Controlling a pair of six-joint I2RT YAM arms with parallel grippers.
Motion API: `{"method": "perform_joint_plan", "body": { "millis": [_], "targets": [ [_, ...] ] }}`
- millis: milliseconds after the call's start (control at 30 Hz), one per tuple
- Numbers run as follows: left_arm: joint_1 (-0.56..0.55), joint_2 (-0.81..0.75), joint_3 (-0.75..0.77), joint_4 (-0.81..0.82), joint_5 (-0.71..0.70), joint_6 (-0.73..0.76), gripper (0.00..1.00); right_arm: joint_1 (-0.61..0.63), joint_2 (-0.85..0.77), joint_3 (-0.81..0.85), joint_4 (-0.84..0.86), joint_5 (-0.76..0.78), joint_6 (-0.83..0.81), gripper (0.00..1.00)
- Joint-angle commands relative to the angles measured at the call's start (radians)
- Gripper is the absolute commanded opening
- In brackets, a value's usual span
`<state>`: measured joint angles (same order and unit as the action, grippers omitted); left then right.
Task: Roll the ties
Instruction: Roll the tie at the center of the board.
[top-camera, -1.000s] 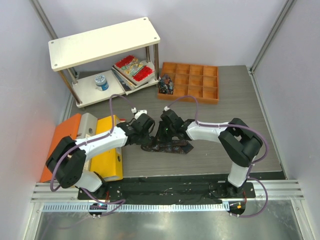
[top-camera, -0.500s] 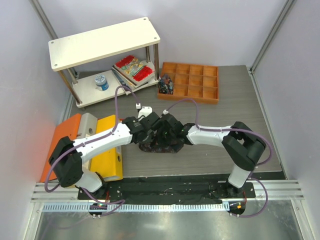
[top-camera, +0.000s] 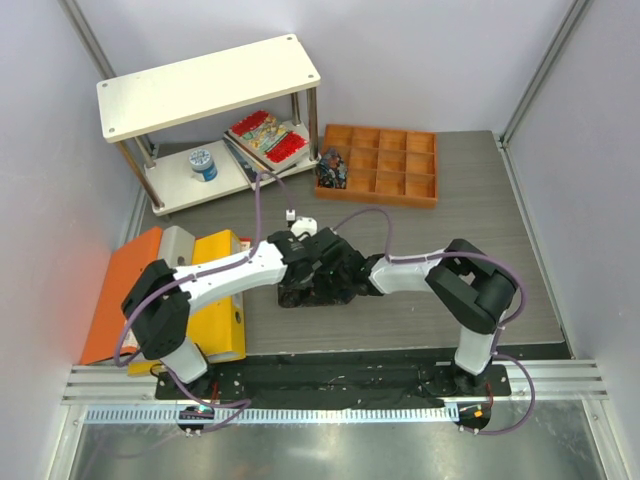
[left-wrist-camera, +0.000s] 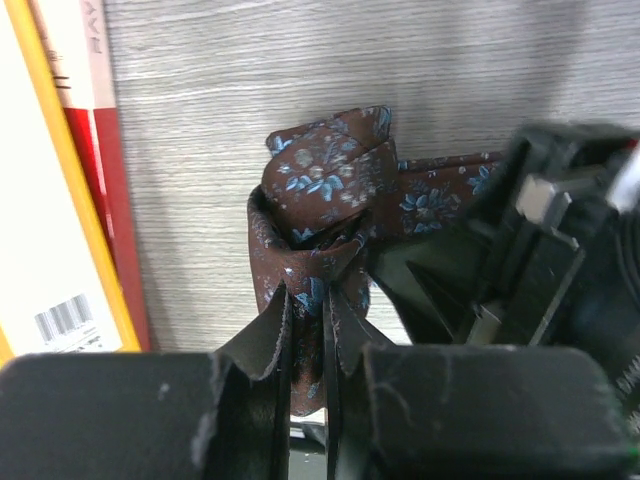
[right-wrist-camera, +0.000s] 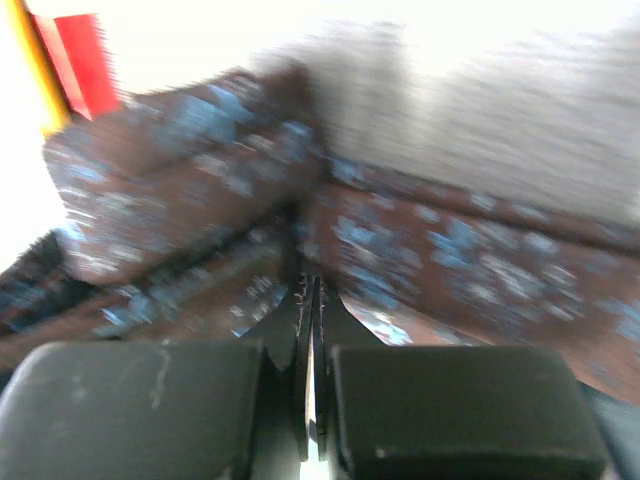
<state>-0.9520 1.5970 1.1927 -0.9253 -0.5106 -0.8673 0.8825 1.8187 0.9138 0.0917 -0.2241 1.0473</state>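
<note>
Clamping the part-rolled tie (brown, blue flowers) in the left gripper; jaws together on the right gripper, just right of it.

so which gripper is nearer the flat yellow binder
Left. The left gripper pinches the brown floral tie roll, toward the yellow binder; the right gripper sits past the roll.

A barcode label is seen on the white face of the yellow-edged box in the left wrist view; its digits are too small to be read; some dark letters are printed sideways on the white and red box beside it, but they are cut off; no word can be read with certainty.
</note>
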Motion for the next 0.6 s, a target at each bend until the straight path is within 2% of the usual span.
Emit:
{"method": "perform_joint_plan", "body": {
  "millis": [0, 233, 567],
  "targets": [
    [-0.036, 0.092, 0.091, -0.065, -0.078, -0.062, 0.03, -0.025, -0.105, -0.068, -0.007, 0.012, -0.007, 0.03],
    [-0.091, 0.263, 0.229, -0.225, -0.189, -0.142, 0.02, -0.073, -0.312, -0.214, -0.121, 0.032, -0.041, 0.06],
    [-0.119, 0.33, 0.303, -0.26, -0.215, -0.157, 0.02, -0.212, -0.649, -0.381, -0.296, 0.058, -0.079, 0.1]
  ]
}}
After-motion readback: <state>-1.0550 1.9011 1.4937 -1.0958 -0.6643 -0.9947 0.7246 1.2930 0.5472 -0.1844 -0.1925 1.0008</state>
